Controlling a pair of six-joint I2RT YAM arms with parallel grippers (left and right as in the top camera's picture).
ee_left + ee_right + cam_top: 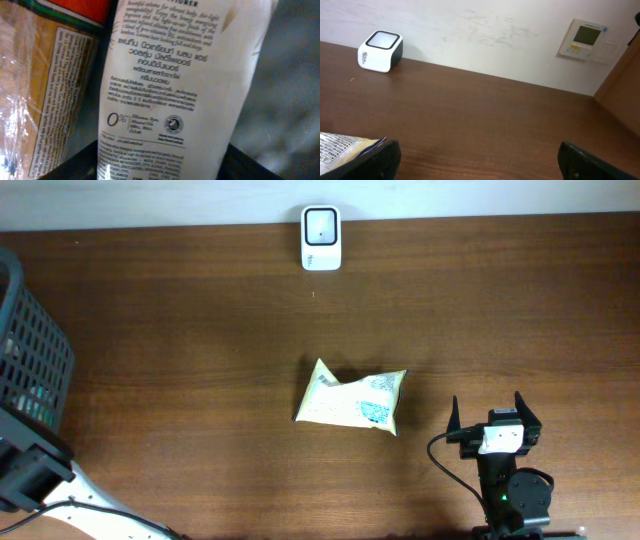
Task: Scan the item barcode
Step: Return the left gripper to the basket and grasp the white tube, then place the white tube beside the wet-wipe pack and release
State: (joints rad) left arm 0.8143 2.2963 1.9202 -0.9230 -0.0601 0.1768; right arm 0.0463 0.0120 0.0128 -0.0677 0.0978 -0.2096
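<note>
I'm looking down on a dark brown wooden table (200, 330) that runs up to a pale wall at the far edge. The white barcode scanner (321, 238) sits at that far edge, about the middle of the table's width. From the right wrist camera I see it standing far off to the left against the wall (380, 51).

A crinkled pale snack packet (352, 400) lies flat near the table's centre, well apart from the scanner. One corner of it shows at the near left of the right wrist view (340, 145).

The right gripper (488, 405) sits near the right front edge, just right of the packet. It is spread wide and has nothing between its fingers (375, 162).

A dark mesh basket (30, 350) stands at the far left edge, and the left arm (30, 475) reaches in from the near left corner beside it.

The left wrist camera is filled by a white bottle (170, 85) printed with small black text (Thai script, mostly). It leans beside a clear-wrapped tan pack (45, 100) on its left. The dark parts of the left gripper (167, 167) show low on either side of the bottle's lower end. I can't tell from here whether they are pressing on it or only flanking it.

A beige control panel (585, 40) hangs on the wall at far right.
</note>
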